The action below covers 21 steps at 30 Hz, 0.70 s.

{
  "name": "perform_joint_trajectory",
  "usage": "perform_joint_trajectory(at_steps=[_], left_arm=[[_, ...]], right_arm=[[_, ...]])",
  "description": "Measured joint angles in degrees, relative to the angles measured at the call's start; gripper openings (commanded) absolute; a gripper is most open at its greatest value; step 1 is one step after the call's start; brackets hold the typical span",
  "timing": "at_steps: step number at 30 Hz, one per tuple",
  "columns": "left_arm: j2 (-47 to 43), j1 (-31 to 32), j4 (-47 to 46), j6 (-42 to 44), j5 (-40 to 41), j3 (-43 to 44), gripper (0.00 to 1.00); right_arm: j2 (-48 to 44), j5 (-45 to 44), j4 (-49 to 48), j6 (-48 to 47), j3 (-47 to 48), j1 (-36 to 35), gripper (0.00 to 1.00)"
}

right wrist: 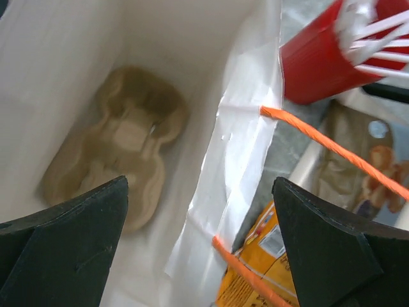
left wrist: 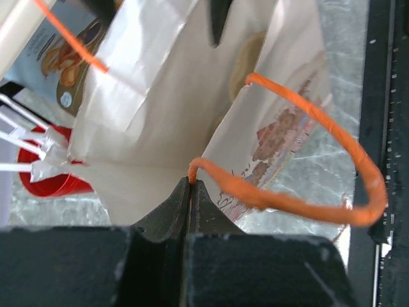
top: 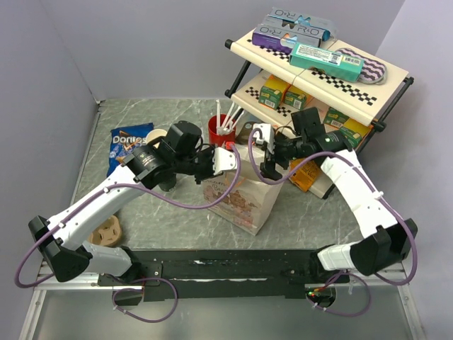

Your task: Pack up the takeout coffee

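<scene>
A cream cup rim, likely the takeout coffee, peeks out behind my left arm beside the chip bag; its sleeve and lid are hidden. A white paper bag with orange handles stands open at the table's middle. My left gripper is shut on the near orange handle, pinched at the fingertips. My right gripper is open and empty over the bag's far rim, one finger inside, one outside. A cardboard cup carrier lies at the bag's bottom.
A red cup with white straws stands just behind the bag. A blue Doritos bag lies at the back left. A second cardboard carrier lies at the front left. A three-tier shelf with boxes stands at the right, with an orange packet beside the bag.
</scene>
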<state>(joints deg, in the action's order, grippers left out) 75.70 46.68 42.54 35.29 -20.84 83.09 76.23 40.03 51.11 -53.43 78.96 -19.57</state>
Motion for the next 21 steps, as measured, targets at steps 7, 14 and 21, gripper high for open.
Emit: perform_joint_trajectory(at_steps=[7,14,21], left_arm=[[-1.51,0.00,-1.55,2.19,4.20,-2.23,0.01],[-3.76,0.13,-2.78,4.37,7.21,-4.94,0.01],[-6.78,0.17,-2.82,6.67,9.27,-8.35,0.01]], right_arm=[[1.70,-2.51,13.55,-8.81,2.25,-0.07,1.00],[2.03,-6.88,20.76,-14.12,5.14,-0.07,1.00],[2.03,-7.76,22.80,-19.26,9.40,-0.17,1.00]])
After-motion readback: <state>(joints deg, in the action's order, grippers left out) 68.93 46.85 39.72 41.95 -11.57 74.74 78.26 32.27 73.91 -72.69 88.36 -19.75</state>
